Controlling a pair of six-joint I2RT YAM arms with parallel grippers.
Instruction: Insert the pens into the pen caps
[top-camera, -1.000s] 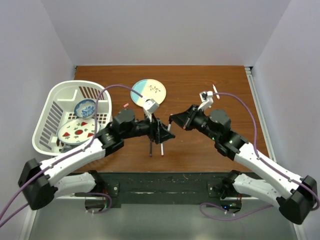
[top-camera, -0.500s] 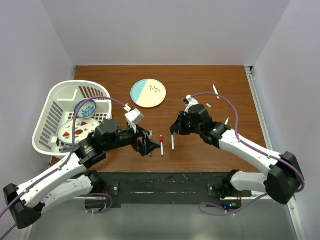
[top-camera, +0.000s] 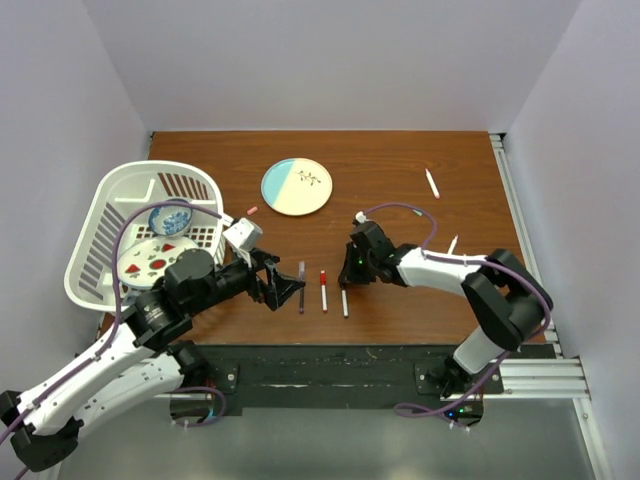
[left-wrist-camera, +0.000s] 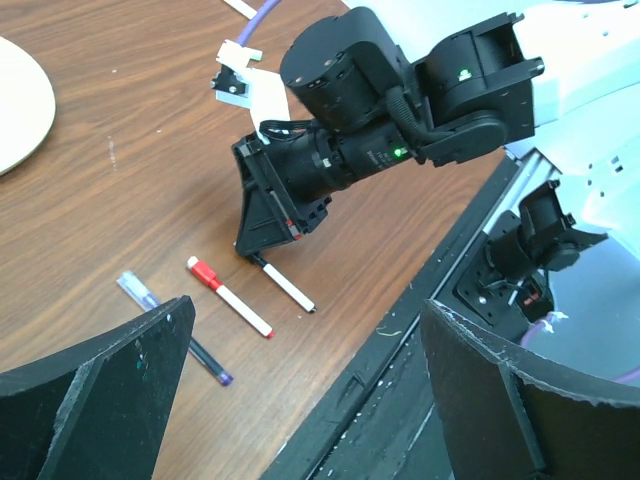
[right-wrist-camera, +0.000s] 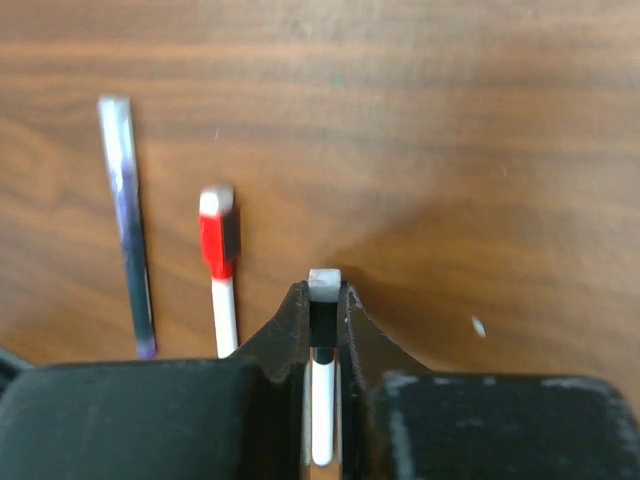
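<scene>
Three of the pens (top-camera: 323, 296) in a row at the near middle of the bench (top-camera: 400, 160), parallel and slightly apart: dark purple pen (top-camera: 301, 287) at the left, red-capped pen (top-camera: 323, 284) in the centre, black-capped pen (top-camera: 345, 303) at the right. Right gripper (top-camera: 345, 280): pinched shut on the capped end of the black-capped pen, tips down at the wood, white barrel running back between the fingers (right-wrist-camera: 290, 320) in the wrist view. Left gripper (top-camera: 286, 286): spread as wide as it goes, holding nothing, poised high just left of the dark purple pen. Well apart from the row, a far white pen (top-camera: 432, 182) toward the right rear and a nearer white pen (top-camera: 453, 243) just beside the right arm. Small pink cap (top-camera: 251, 211) loose between the white basket (top-camera: 100, 210) and the plate (top-camera: 297, 186).
</scene>
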